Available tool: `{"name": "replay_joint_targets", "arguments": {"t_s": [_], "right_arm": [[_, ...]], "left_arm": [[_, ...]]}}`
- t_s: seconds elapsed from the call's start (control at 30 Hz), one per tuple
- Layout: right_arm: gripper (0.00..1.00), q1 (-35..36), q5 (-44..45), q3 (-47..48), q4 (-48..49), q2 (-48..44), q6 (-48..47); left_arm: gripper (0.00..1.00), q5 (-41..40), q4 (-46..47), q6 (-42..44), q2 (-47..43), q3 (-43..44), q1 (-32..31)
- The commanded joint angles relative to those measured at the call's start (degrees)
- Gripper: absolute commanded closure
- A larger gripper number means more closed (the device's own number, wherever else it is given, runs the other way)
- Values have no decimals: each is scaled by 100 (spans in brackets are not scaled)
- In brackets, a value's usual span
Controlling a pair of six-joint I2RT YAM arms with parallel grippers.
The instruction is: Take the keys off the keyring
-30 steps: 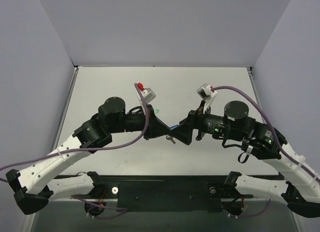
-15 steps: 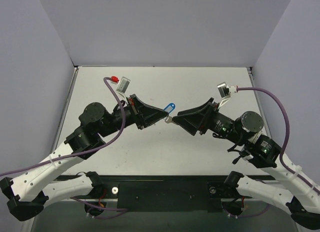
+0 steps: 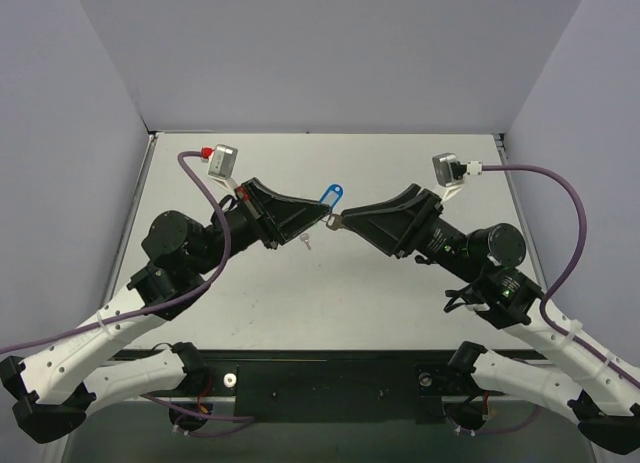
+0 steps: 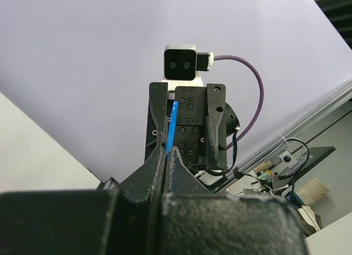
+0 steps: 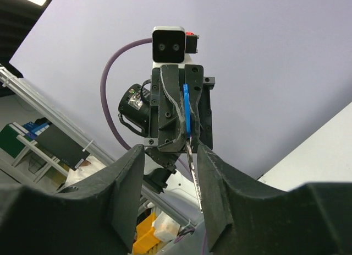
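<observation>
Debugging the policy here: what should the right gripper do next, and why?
Probably close the right gripper on the thin metal piece between its open fingers; the left gripper clamps the blue key tag, so pulling could follow.

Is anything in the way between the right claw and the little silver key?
Nothing visible is. The key hangs below the blue tag, which the left gripper pinches. It sits in the open gap between the fingers of the right gripper, close to one of them.
</observation>
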Motion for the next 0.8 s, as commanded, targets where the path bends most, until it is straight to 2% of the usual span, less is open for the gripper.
{"name": "replay_joint_targets", "arguments": {"t_s": [0.0, 0.77], "right_arm": [[65, -8, -132, 20, 783, 74, 171], [79, -8, -53, 64, 695, 400, 136]], "left_arm": [[100, -117, 578, -165, 5, -12, 4], [100, -55, 781, -201, 49, -82, -49]]}}
